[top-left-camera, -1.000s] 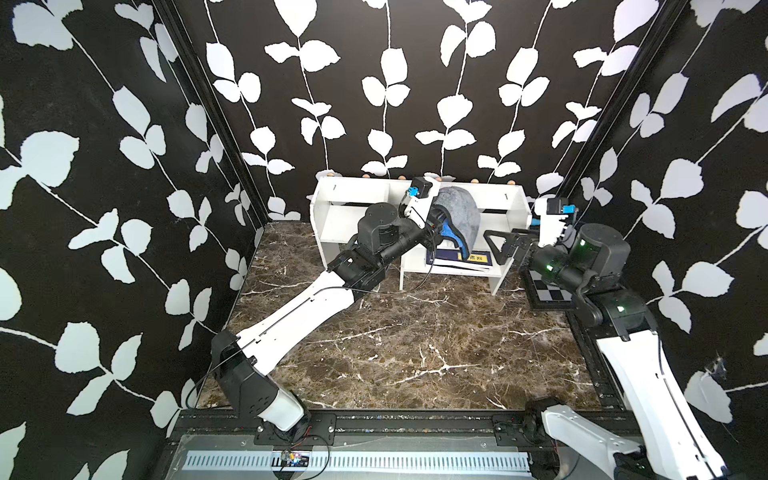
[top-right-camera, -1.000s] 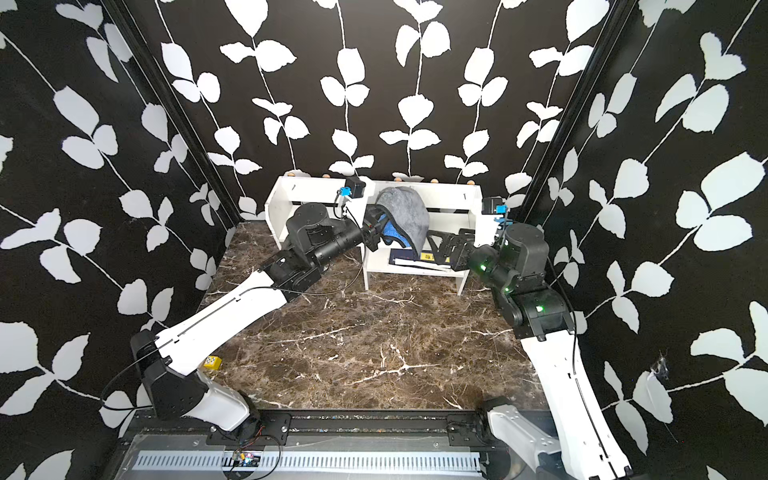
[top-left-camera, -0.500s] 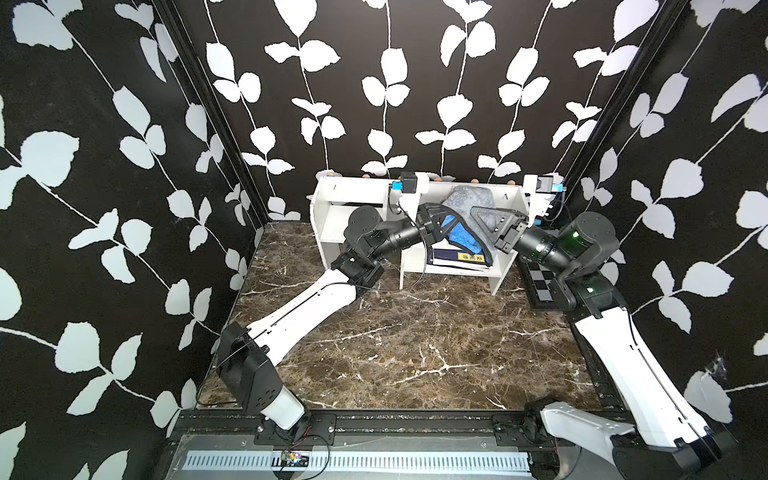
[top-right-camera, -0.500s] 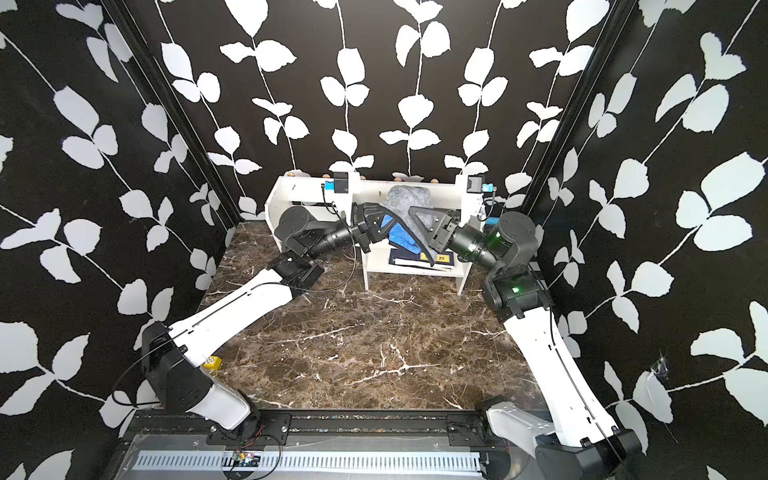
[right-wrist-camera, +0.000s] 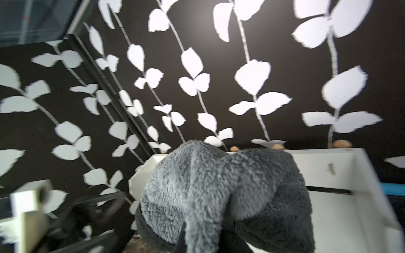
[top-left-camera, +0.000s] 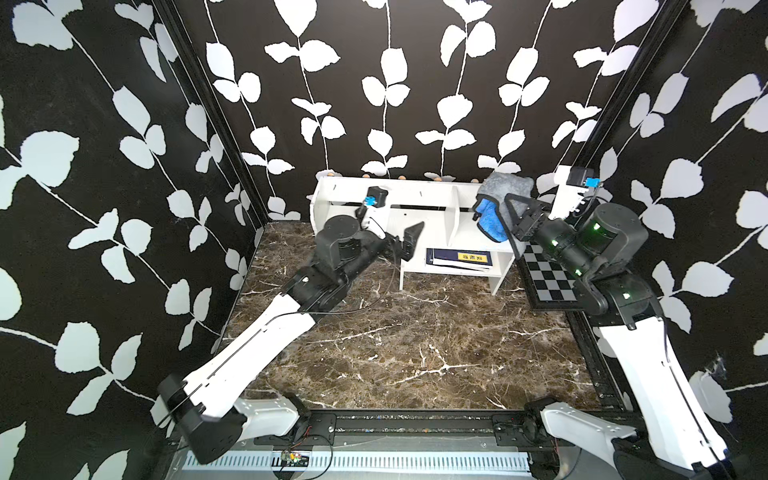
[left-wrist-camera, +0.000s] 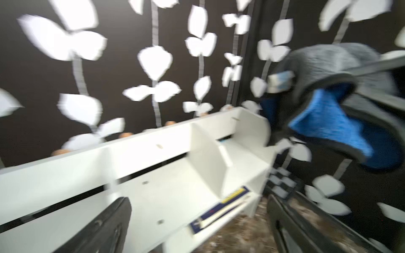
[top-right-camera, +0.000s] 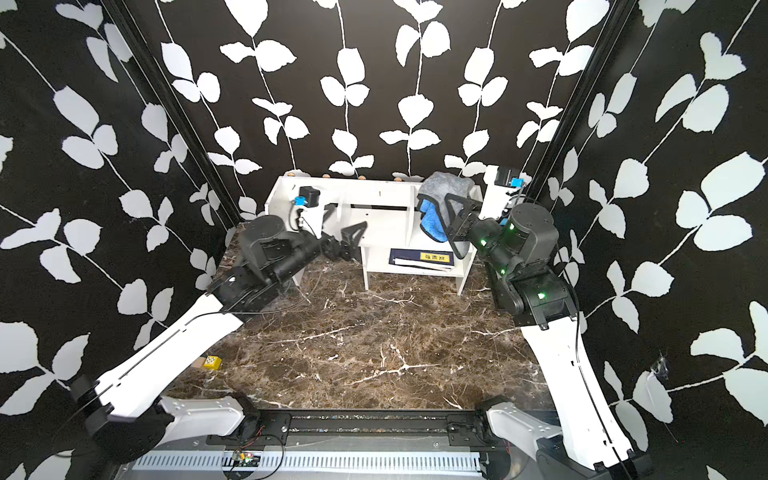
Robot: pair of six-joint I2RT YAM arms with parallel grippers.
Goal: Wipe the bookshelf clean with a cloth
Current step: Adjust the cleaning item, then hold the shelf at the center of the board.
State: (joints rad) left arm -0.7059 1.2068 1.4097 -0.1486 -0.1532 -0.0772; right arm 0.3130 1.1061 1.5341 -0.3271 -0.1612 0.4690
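The white bookshelf [top-left-camera: 419,195] [top-right-camera: 374,195] stands against the back wall. The cloth [top-left-camera: 498,193] [top-right-camera: 444,193], grey outside and blue inside, hangs bunched at the shelf's right end, level with its top edge. My right gripper [top-left-camera: 510,220] [top-right-camera: 451,224] is shut on it. The right wrist view shows the grey cloth [right-wrist-camera: 219,186] covering the jaws. My left gripper [top-left-camera: 405,245] [top-right-camera: 343,237] stands open and empty in front of the shelf's middle. In the left wrist view its fingers [left-wrist-camera: 105,230] frame the shelf [left-wrist-camera: 153,175], with the cloth [left-wrist-camera: 328,122] off to one side.
A blue and yellow book [top-left-camera: 461,257] lies in the shelf's lower compartment. A black-and-grey checkered board [top-left-camera: 548,274] lies on the floor beside the shelf, under my right arm. A small yellow cube [top-right-camera: 212,362] sits near the left arm's base. Patterned walls close three sides.
My left gripper let go of the cloth, opened and drew back to the left. My right gripper shut on the cloth and carried it to the shelf's right end.
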